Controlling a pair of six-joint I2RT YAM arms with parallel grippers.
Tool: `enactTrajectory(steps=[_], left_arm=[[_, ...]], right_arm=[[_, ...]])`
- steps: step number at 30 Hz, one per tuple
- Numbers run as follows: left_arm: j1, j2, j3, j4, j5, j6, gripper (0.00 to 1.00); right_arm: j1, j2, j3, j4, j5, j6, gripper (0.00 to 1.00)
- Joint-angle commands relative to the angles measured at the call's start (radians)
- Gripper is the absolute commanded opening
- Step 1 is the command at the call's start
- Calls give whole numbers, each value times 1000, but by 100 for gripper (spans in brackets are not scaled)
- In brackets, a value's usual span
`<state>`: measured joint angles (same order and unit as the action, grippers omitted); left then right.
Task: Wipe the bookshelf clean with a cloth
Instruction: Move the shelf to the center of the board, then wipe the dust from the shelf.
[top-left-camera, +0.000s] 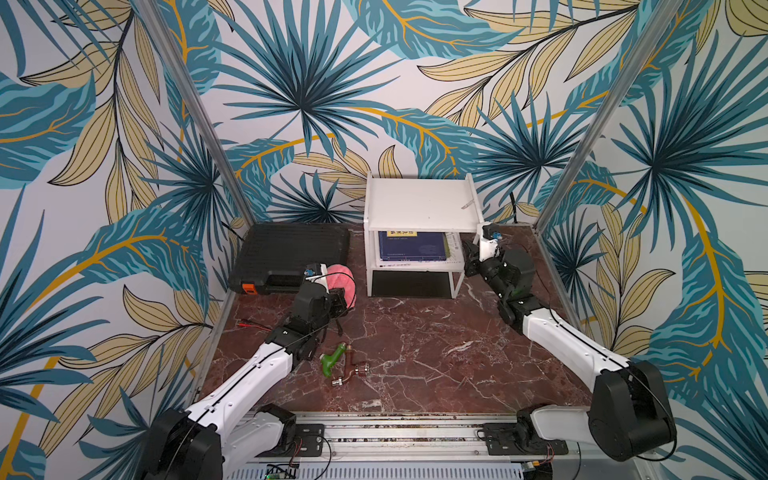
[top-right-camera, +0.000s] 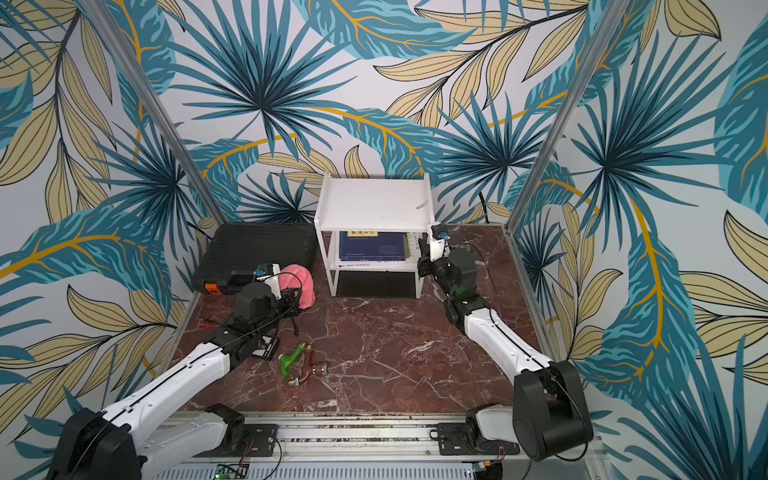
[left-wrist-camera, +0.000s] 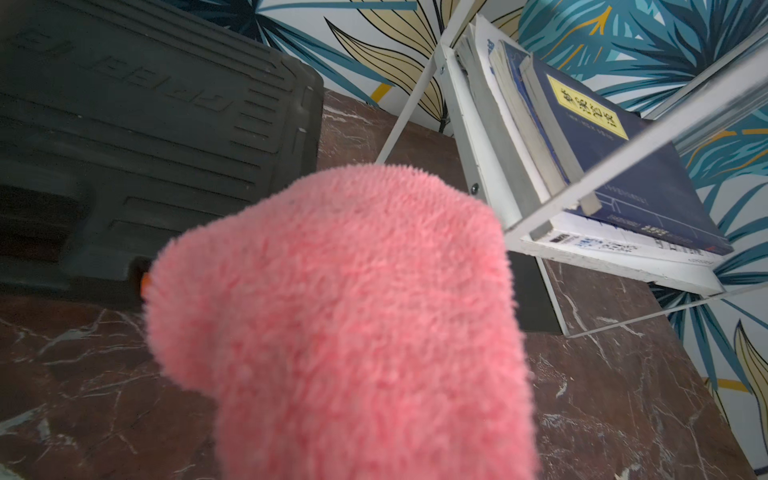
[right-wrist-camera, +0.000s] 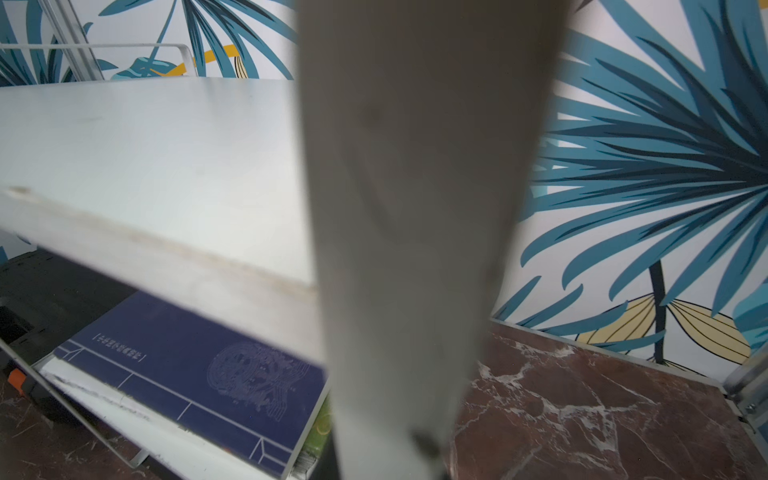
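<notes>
Bookshelf (top-left-camera: 419, 203) stands at the back of the marble tabletop (top-left-camera: 415, 345), top board bare but for a small pale scrap (top-left-camera: 467, 204), books (top-left-camera: 411, 246) lying flat on the lower tier. The right gripper (top-left-camera: 468, 254) is clamped on its front right frame leg (right-wrist-camera: 415, 208), apparently to brace it. The cloth (top-left-camera: 343, 282) hangs bunched over the left gripper (top-left-camera: 340, 297), which is closed on it, off the table between the black toolcase (top-left-camera: 291, 253) and the shelf, well short of either board. A green-handled tap fitting (top-left-camera: 338, 361) lies nearer the front.

Risks as I judge them: the light shelf could tip or skid if the brace pulls sideways, and the bunched cloth may snag the raised side rail or wipe with only a narrow fold.
</notes>
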<state>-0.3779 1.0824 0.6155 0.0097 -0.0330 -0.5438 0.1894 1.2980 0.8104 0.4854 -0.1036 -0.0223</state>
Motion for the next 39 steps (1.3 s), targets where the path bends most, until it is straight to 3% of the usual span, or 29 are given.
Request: enactTrajectory(steps=[1, 7, 10, 15, 17, 20, 22, 26, 31, 35, 39], left_arm=[[7, 58, 72, 40, 81, 18, 0], [28, 339, 335, 59, 262, 109, 0], [55, 547, 492, 98, 334, 141, 0], [105, 812, 718, 134, 461, 130, 0], [105, 886, 745, 178, 473, 115, 0], [103, 990, 738, 259, 518, 44, 0], [107, 1050, 738, 311, 534, 18, 0], [127, 1048, 847, 254, 537, 59, 0], [122, 1024, 950, 164, 515, 114, 0], [100, 1061, 848, 149, 541, 120, 0], [116, 959, 627, 187, 582, 110, 0]], right_arm=[[-67, -69, -25, -65, -98, -61, 0], [-73, -53, -35, -85, -88, -67, 1], [-72, -34, -53, -41, -83, -12, 11], [-72, -49, -81, -9, -87, 44, 18], [-73, -63, -97, -13, -72, 49, 27], [-72, -88, -129, -19, -56, 66, 54], [-71, -109, -146, -32, -55, 95, 64], [-71, -155, -167, -44, -58, 153, 73], [-71, -165, -164, -37, -66, 217, 76], [-71, -150, -158, -24, -61, 268, 77], [-71, -141, -138, -37, -60, 304, 77]])
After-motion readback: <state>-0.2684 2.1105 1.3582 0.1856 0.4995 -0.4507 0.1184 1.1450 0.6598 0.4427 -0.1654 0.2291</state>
